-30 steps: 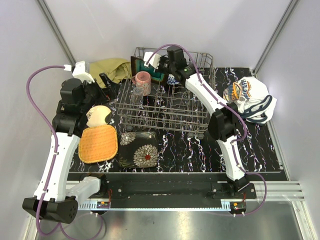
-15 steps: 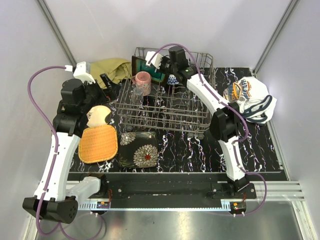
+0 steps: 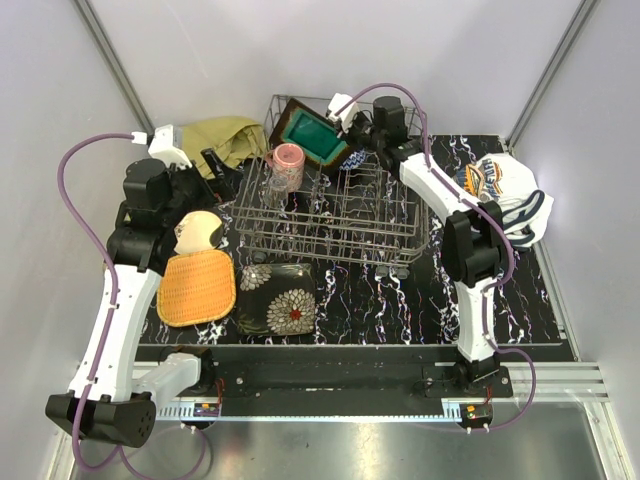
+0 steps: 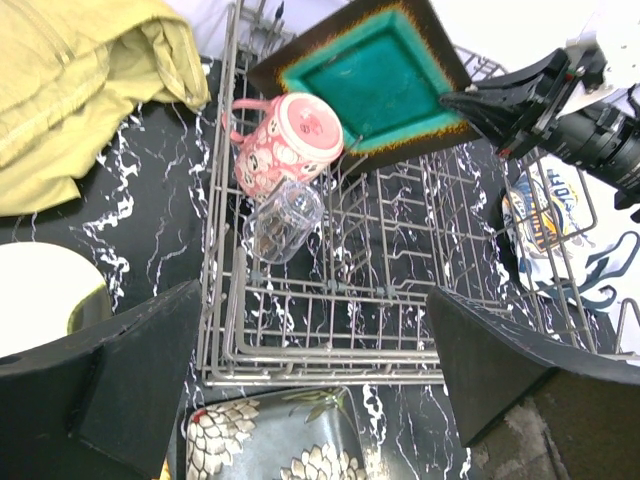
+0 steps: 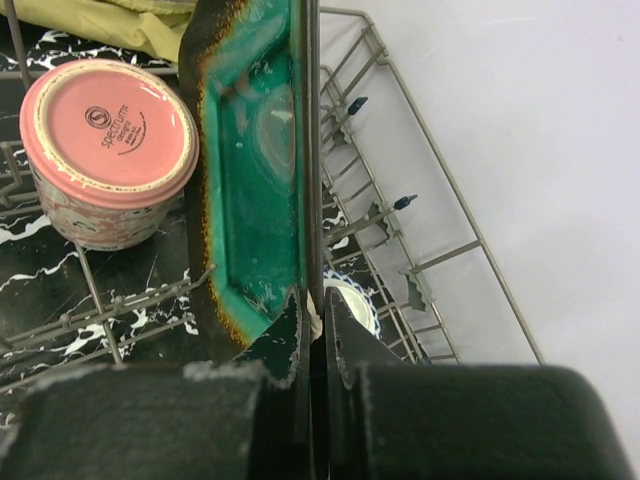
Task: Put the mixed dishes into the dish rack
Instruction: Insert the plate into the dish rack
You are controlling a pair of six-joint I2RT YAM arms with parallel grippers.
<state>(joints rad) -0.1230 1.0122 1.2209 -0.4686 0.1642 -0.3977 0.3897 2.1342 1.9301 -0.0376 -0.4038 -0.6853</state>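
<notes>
The dish rack (image 3: 322, 238) stands at the table's middle back. My right gripper (image 3: 347, 120) is shut on the edge of the teal square plate (image 3: 312, 132), which hangs tilted above the rack's far left corner; the wrist view shows the pinch (image 5: 312, 318) on the plate (image 5: 250, 160). A pink cup (image 3: 288, 164) and a clear glass (image 3: 270, 190) sit in the rack's left end. My left gripper (image 3: 220, 172) hangs open and empty left of the rack. Beside it lie the cream plate (image 3: 198, 231), the orange plate (image 3: 197, 287) and the dark floral plates (image 3: 278, 298).
An olive-yellow cloth (image 3: 222, 135) lies at the back left and a white printed cloth (image 3: 500, 190) on the right. A small blue-rimmed white dish (image 5: 352, 303) shows below the held plate. The rack's raised wire wall (image 5: 430, 200) runs close beside my right gripper.
My right arm shifted a little right and turned, tipping the teal plate from upright to tilted above the rack's far corner. The left arm stayed still.
</notes>
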